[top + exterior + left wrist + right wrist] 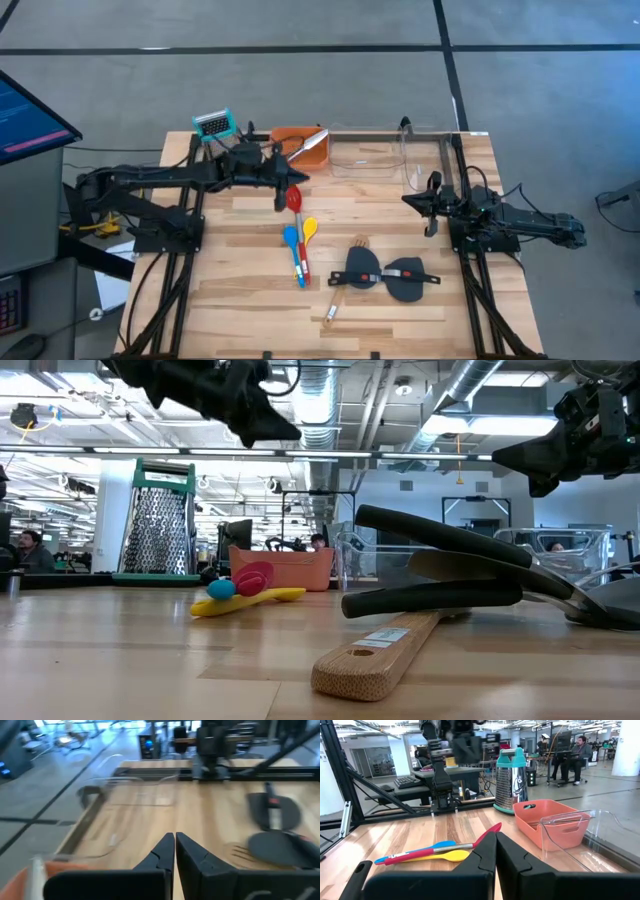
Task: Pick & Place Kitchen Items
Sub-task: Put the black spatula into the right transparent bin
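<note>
High view shows tongs [308, 143] in orange tray [288, 135].

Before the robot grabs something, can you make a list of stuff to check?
1. Left gripper empty: ok, shut on nothing, above the red spoon.
2. Right gripper out of the way: ok, shut, waiting near the clear bin.
3. Left gripper open for a grab: not ok.
4. Spoons easy to take singly: not ok, the red, blue spoon and yellow spoon overlap.
5. Orange tray has room: cannot tell, tongs already lie across it.
6. Spatulas loose: not ok, they cross.
</note>
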### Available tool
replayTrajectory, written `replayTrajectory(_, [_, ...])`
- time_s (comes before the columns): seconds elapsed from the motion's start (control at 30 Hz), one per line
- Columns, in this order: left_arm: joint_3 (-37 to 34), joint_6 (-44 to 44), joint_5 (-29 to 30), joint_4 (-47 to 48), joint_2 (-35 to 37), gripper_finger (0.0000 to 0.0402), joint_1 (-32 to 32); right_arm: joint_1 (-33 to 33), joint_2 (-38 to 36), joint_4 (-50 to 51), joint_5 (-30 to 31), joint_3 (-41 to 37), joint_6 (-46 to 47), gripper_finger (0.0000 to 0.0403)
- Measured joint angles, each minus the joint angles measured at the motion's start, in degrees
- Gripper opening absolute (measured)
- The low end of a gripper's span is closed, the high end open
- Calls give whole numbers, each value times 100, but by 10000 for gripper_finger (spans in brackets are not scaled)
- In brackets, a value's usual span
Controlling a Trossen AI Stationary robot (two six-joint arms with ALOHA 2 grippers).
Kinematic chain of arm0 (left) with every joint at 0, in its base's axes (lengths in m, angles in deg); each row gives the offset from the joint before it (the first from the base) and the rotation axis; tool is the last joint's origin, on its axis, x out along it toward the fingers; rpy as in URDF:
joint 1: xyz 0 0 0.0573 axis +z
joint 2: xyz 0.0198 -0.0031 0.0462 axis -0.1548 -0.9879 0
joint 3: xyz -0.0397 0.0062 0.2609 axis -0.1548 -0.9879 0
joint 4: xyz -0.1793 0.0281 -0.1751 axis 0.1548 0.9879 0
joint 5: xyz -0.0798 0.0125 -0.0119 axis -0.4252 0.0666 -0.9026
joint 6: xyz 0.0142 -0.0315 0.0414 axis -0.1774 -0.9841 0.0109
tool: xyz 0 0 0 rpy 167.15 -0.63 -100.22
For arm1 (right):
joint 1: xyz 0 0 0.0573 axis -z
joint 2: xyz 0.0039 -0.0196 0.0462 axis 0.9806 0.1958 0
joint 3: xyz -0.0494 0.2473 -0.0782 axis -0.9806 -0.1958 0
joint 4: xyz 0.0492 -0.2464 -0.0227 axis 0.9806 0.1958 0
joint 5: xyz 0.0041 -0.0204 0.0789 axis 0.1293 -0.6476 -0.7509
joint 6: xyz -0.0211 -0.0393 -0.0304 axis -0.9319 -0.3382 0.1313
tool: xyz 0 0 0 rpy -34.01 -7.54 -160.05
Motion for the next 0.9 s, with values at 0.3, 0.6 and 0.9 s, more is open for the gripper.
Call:
replayTrajectory(0.3, [0, -59, 4, 5, 0, 2, -944, 0, -1, 0, 0, 0, -1, 0])
replayTrajectory(0.6, [0, -63, 9, 20, -2, 2, -1818, 0, -2, 2, 0, -1, -1, 0])
replayTrajectory(0.9, [-4, -63, 73, 194, 82, 2, -2350, 0, -1, 2, 0, 0, -2, 0])
